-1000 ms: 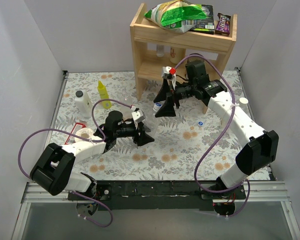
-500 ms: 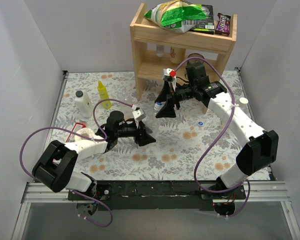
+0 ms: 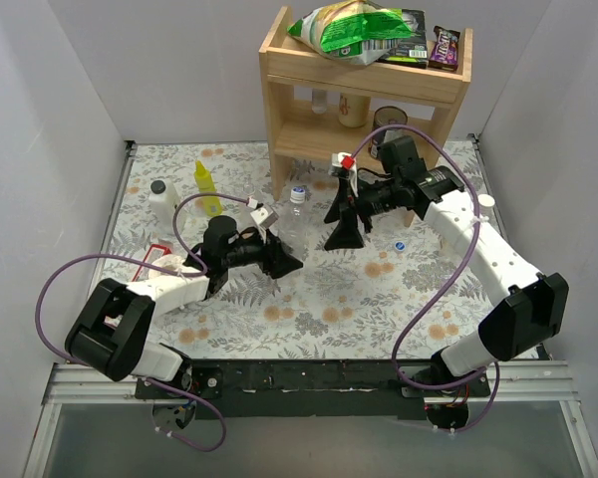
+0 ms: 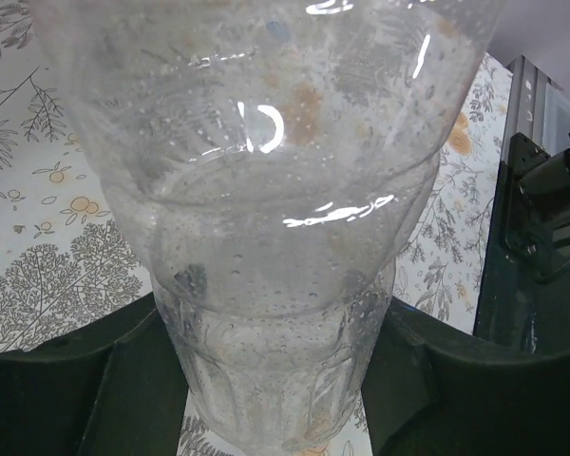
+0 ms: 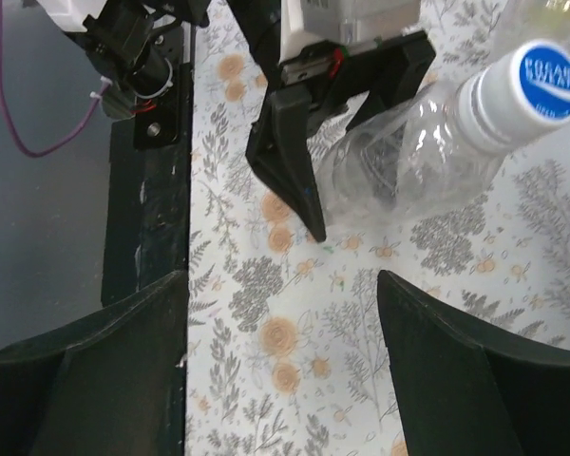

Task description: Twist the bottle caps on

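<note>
Gripping the lower body of a clear bottle (image 3: 296,217), the left end effector (image 3: 284,256) is closed on it, with one finger on each side of the ribbed base, as the left wrist view shows. The bottle is held in the air over the middle of the tabletop (image 3: 319,299), a little toward the far edge, and leans slightly. A white cap with a blue printed top (image 5: 532,88) sits on its neck; how tightly it is screwed on cannot be told.

Just to the bottle's right, the right end effector (image 3: 347,239) points mostly sideways, toward the left. Its jaws are spread wide with only the flowered surface between them, and it is apart from the bottle.

A small blue cap (image 3: 401,244) lies loose on the tabletop to the right of the right end effector. A white cap (image 3: 486,200) lies near the right edge.

Toward the far left corner stand a yellow squeeze bottle (image 3: 206,187) and a white bottle with a black cap (image 3: 162,203). A wooden shelf (image 3: 364,85) stands at the far edge with snack bags (image 3: 354,30) on top.
</note>
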Controlling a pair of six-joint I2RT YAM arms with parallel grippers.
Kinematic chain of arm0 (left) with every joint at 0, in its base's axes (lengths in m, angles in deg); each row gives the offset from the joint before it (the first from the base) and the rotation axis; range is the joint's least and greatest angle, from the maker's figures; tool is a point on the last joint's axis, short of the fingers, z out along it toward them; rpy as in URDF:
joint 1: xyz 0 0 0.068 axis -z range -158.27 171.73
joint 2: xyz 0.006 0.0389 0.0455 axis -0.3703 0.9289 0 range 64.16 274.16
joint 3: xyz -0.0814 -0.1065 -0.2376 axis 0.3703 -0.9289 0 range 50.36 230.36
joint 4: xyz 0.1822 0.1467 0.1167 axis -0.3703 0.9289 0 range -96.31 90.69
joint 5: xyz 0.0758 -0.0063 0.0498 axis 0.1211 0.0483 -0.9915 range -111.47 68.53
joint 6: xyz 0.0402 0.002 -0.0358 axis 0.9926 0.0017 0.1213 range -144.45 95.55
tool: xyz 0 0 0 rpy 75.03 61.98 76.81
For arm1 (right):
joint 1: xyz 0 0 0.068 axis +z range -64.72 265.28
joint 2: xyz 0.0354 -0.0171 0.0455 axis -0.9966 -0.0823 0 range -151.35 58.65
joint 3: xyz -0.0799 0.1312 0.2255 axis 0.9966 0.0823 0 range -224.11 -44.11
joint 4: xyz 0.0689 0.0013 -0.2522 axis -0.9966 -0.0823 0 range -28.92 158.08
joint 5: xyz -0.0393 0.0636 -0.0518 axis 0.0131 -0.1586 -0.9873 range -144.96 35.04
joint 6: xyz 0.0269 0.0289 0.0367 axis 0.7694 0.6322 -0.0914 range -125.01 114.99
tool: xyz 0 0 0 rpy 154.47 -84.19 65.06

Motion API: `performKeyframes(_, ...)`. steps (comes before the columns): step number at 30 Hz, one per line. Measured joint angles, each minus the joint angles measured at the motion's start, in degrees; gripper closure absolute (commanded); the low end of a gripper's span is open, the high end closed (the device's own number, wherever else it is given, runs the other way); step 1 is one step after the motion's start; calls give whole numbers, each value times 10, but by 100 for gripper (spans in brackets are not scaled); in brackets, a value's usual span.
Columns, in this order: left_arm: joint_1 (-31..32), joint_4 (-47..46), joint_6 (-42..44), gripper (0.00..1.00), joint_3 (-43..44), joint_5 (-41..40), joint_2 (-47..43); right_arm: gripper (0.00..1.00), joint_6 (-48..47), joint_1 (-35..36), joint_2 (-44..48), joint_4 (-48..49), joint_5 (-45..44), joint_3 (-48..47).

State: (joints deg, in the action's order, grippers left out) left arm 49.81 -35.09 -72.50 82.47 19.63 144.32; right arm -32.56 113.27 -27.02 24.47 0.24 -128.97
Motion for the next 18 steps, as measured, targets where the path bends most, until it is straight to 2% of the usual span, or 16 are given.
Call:
performKeyframes(4, 1, 27, 33, 100, 5, 14, 0, 21, -14, -26, 0, -53, -2, -15)
performKeyframes(9, 6, 139, 145, 100, 26, 62, -5, 26, -101, -59, -20, -92, -16, -110)
performKeyframes(13, 9, 252, 243, 100, 61, 82, -5, 27, -218, -36, -31, -137, -28, -159)
performKeyframes(18, 10, 331, 339, 100, 87, 82, -5, 28, -373, 24, -51, -230, -51, -171)
